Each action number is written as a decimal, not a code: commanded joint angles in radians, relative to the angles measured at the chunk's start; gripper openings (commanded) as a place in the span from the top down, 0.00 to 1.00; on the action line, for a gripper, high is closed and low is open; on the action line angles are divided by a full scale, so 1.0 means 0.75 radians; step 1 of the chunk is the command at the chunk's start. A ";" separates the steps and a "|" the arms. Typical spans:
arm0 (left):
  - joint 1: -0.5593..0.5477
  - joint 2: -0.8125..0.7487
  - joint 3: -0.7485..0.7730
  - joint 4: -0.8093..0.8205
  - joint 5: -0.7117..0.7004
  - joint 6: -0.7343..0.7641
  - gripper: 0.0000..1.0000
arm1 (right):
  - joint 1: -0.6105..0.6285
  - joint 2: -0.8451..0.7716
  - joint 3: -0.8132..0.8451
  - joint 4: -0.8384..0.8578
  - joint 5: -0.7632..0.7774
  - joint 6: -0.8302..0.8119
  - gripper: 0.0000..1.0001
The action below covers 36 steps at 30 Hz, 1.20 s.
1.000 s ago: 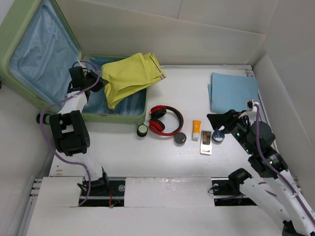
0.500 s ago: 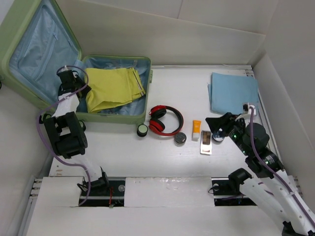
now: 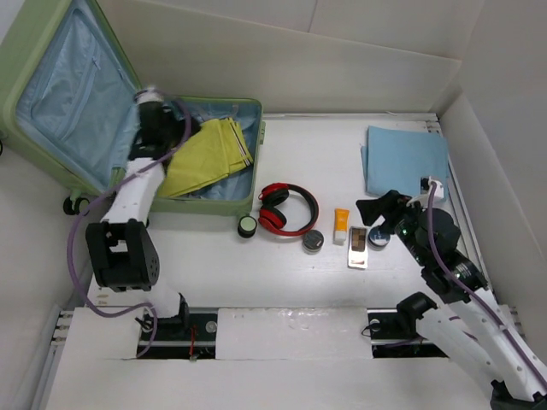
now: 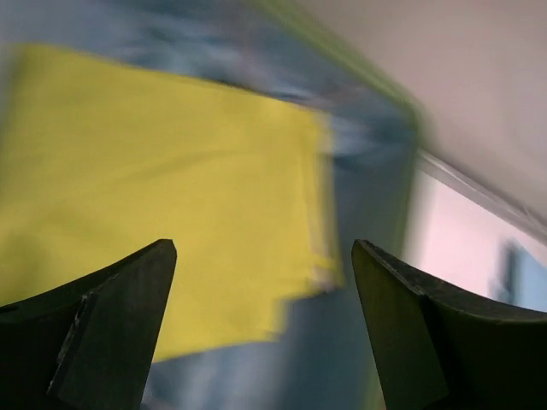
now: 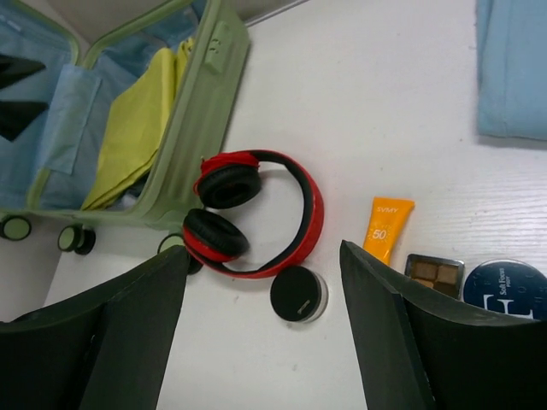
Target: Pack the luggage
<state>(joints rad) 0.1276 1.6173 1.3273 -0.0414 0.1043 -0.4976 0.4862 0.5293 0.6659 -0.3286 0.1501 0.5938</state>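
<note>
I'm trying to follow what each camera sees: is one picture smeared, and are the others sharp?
Left wrist view: motion-blurred, the yellow garment and the luggage lining streaked. Right wrist view: sharp, print on the sunscreen tube readable, red headphones crisp. Top view: evenly lit, soft shadows, mostly sharp.

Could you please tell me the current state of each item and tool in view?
luggage, open, lid raised
yellow garment, loosely folded inside the luggage
red headphones, flat on the table, unpacked
sunscreen tube, lying on the table
black round case, shut, on the table
blue cloth, folded on the table
left tool, open, empty, above the yellow garment
right tool, open, empty
</note>
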 commanded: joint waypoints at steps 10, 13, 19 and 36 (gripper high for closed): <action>-1.217 0.514 0.680 -0.045 -0.145 0.042 0.22 | 0.014 -0.006 0.382 -0.237 0.599 0.108 0.57; -1.336 0.688 0.835 -0.018 -0.125 0.011 0.24 | 0.014 0.014 0.348 -0.251 0.828 0.143 0.77; -1.354 0.615 0.534 0.249 -0.170 -0.173 0.30 | -0.313 0.382 0.317 -0.080 0.689 0.127 0.53; -1.369 0.349 0.114 0.589 -0.017 -0.132 0.28 | -1.190 1.615 0.779 0.129 0.158 0.168 0.04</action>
<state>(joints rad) -0.8963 1.8706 1.4506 0.3439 0.0410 -0.5900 -0.3546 1.6882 1.2064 -0.2737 0.3344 0.7082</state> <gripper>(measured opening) 0.724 0.960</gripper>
